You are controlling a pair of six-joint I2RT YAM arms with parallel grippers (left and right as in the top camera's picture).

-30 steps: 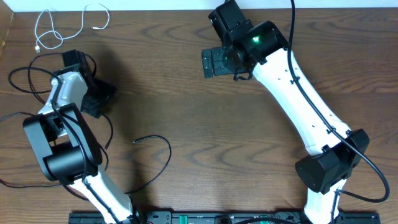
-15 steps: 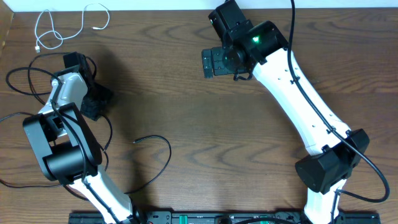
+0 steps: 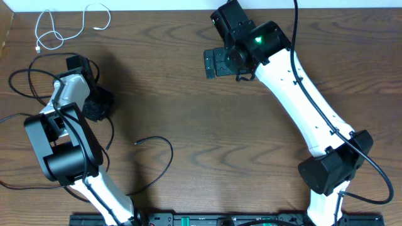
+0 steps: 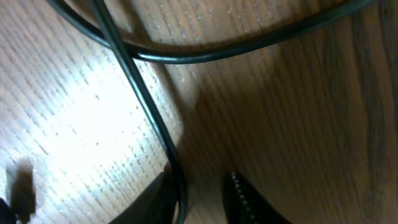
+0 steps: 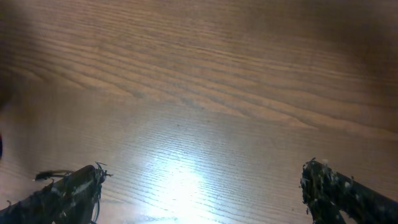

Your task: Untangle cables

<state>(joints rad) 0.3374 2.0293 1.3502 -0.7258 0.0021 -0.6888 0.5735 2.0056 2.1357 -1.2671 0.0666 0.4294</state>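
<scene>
Left gripper [image 3: 94,103] sits low at 9 o'clock on the table [image 3: 188,125]. In the left wrist view its fingers [image 4: 245,199] are nearly together. A black cable [image 4: 143,106] runs down between them, right against the finger on the 9 o'clock side. A gap shows on the other side, so the jaws are narrowly open and not clamped. A second black cable [image 4: 205,59] arcs across at 12 o'clock and crosses the first at 11 o'clock. Overhead, black loops [image 3: 25,71] lie around the left arm, and one plug end [image 3: 138,142] lies loose near 7 o'clock. White cable [image 3: 59,28] is at 10 o'clock, apart from the black ones. Right gripper [image 3: 217,63] is at 12 o'clock with jaws spread wide, holding nothing, over bare wood.
</scene>
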